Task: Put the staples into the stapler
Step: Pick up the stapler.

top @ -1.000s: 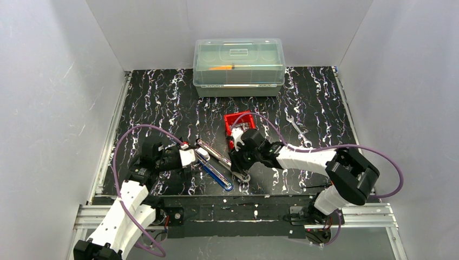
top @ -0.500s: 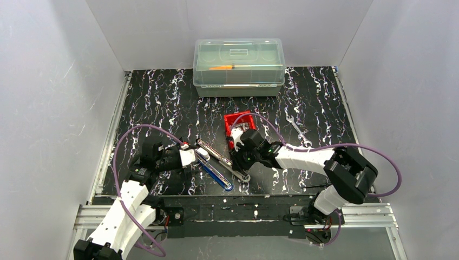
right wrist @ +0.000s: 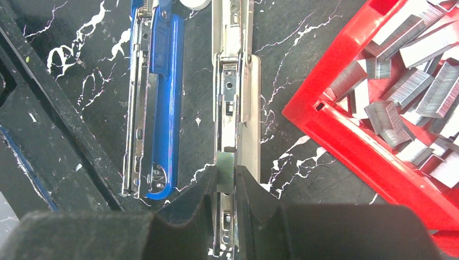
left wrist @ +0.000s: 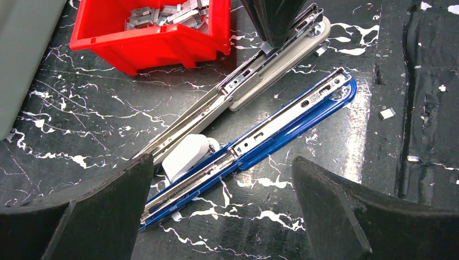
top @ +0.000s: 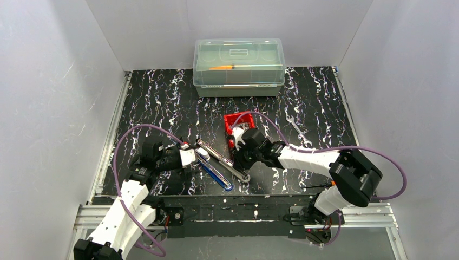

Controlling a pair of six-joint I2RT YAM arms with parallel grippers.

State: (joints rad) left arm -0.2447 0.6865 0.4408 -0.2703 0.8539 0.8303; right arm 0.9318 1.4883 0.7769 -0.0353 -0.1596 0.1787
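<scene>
Silvery staple strip clamped between right fingers over open stapler; left fingers wide apart.

At 6 o'clock the right claw pinches 1 strip of staples between its fingertips, directly over the grey magazine rail of the opened stapler. A second, blue stapler lies parallel at 10 o'clock. At 2 o'clock a red bin of loose staples sits on the black marbled counter.
</scene>
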